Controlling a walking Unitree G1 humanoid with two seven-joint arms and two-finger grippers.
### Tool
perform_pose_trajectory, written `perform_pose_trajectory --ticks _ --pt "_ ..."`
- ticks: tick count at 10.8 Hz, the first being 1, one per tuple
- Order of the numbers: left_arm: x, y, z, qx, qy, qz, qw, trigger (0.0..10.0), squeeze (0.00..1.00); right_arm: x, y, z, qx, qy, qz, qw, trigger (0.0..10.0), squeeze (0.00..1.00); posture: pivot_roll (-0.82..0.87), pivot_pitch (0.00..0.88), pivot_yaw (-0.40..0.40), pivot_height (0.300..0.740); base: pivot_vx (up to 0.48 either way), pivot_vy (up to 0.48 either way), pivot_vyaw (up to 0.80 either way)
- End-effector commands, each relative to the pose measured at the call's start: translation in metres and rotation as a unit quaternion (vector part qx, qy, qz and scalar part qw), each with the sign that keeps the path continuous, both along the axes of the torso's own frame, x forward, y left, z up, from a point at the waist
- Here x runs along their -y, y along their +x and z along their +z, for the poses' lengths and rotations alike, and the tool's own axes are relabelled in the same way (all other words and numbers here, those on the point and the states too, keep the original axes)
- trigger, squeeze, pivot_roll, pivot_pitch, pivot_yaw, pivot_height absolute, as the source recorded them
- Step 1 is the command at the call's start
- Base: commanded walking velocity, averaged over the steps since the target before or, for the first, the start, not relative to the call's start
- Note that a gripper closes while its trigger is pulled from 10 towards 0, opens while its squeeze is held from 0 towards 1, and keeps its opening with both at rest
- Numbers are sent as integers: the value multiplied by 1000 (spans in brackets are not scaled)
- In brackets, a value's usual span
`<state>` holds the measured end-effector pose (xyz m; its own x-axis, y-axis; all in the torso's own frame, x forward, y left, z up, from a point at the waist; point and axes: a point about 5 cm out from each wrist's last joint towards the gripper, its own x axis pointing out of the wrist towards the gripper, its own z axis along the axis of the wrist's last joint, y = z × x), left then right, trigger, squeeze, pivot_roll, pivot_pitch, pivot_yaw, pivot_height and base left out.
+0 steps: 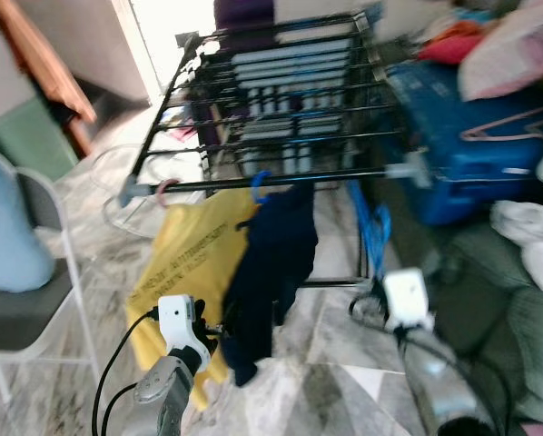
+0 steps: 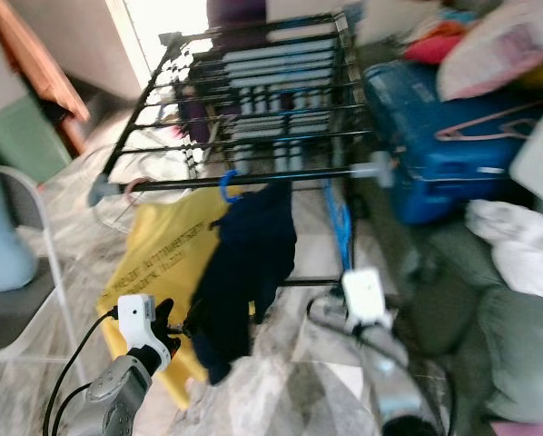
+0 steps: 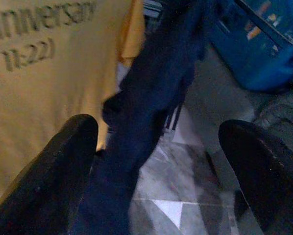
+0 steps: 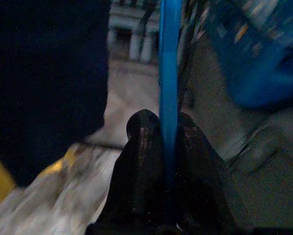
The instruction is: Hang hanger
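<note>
A black drying rack [image 1: 281,100] stands ahead. From its front rail [image 1: 281,182] hang a yellow shirt [image 1: 194,250] and a navy garment [image 1: 276,272], the latter on a blue hook [image 1: 259,184]. My right gripper [image 4: 167,122] is shut on the bar of a blue hanger [image 4: 168,58]. That blue hanger [image 1: 373,232] stands upright below the rail's right end, with the right gripper [image 1: 370,295] at its lower end. My left gripper [image 3: 158,132] is open, low in front of the navy garment [image 3: 156,88], with the yellow shirt [image 3: 43,73] beside it.
A blue case [image 1: 471,136] with a pink hanger [image 1: 517,123] on top sits right of the rack. White cloths [image 1: 526,236] lie on a grey seat [image 1: 517,318]. A folding chair [image 1: 26,300] stands at the left. The floor [image 1: 326,363] is grey marble.
</note>
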<state>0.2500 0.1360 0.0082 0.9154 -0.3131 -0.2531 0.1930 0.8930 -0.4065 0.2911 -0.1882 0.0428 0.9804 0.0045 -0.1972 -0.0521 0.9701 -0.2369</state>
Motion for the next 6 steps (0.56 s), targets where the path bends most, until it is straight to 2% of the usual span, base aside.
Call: perform_pose_trajectory --ticks 1,4,6 --pt "-5 1 3 5 13 -4 1000 10000 0 -4 9 11 22 7 2 1000 10000 0 -109 0 163 740 0 0 0" --pt "-5 1 4 4 14 -5 1000 10000 0 -5 23 25 26 12 9 1000 10000 0 -100 0 161 740 0 0 0" --pt "-3 0 3 0 15 -7 1000 10000 0 -15 36 31 15 23 34 999 10000 0 -100 0 159 740 0 0 0"
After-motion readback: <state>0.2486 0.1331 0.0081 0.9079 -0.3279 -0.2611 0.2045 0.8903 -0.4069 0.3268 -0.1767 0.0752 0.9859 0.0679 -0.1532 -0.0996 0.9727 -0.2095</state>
